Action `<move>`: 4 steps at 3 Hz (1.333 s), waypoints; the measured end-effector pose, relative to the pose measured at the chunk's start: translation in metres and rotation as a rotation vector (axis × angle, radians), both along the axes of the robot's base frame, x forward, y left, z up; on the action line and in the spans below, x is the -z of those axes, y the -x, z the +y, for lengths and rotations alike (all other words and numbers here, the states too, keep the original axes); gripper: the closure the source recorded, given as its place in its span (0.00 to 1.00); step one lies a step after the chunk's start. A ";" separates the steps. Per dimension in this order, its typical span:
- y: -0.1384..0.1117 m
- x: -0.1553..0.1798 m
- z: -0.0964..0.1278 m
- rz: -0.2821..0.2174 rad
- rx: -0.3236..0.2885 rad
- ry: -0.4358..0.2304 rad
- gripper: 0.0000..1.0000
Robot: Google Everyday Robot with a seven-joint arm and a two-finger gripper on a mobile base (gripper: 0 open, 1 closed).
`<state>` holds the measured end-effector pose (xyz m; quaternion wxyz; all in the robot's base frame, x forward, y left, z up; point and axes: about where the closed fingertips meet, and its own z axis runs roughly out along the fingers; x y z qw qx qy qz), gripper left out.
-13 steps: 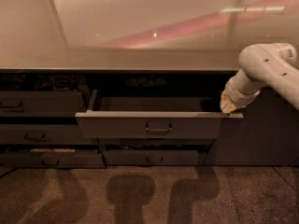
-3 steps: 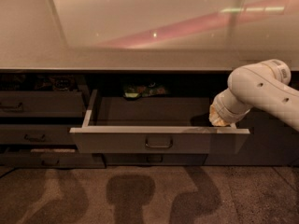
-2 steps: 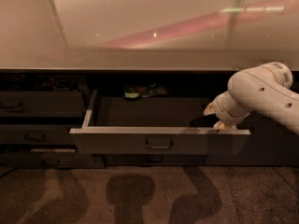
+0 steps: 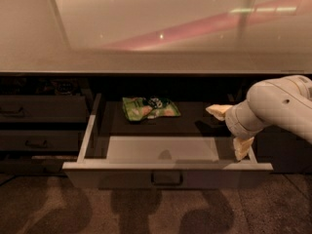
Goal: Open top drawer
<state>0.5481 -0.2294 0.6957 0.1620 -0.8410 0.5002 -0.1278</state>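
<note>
From my seat, the opening looked all but done. The top drawer (image 4: 112, 178) stood well out of the cabinet under the tabletop (image 4: 146, 62), its front towards the camera and most of its tray exposed. The end effector (image 4: 226, 132) hung over the tray's right side with its two pale fingers (image 4: 242, 147) splayed wide apart, released and holding nothing. The lower finger sat just beside the thin right side wall, though I could not tell whether it touched. The loop handle (image 4: 167, 178) at the centre of the front was untouched at that moment.

I judged the step in hand to be either the last of the pull or the withdrawal. The next move would call for lifting the end effector straight up and clear of the side wall without catching it or nudging the drawer back in. If more travel were wanted, a light hook on the front edge would serve.

The drawer front was a flat, matt dark grey panel, broad and plain, and the handle was a small rectangular loop. The near tray floor read as pale, smooth grey, darker towards the back under the shadow of the tabletop. A crinkled green snack packet (image 4: 148, 107), glossy and soft-looking, lay on that dark rear floor. The arm (image 4: 278, 104) was a rounded, smooth white shell. To the left, slimmer dark drawer fronts (image 4: 41, 110) sat closed, and the floor (image 4: 146, 213) below looked like coarse brown carpet.
</note>
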 end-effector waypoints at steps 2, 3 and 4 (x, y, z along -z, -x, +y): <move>0.056 0.013 -0.001 0.020 0.009 0.163 0.00; 0.071 0.014 -0.007 0.031 0.061 0.180 0.00; 0.137 0.014 -0.031 0.051 0.284 0.208 0.00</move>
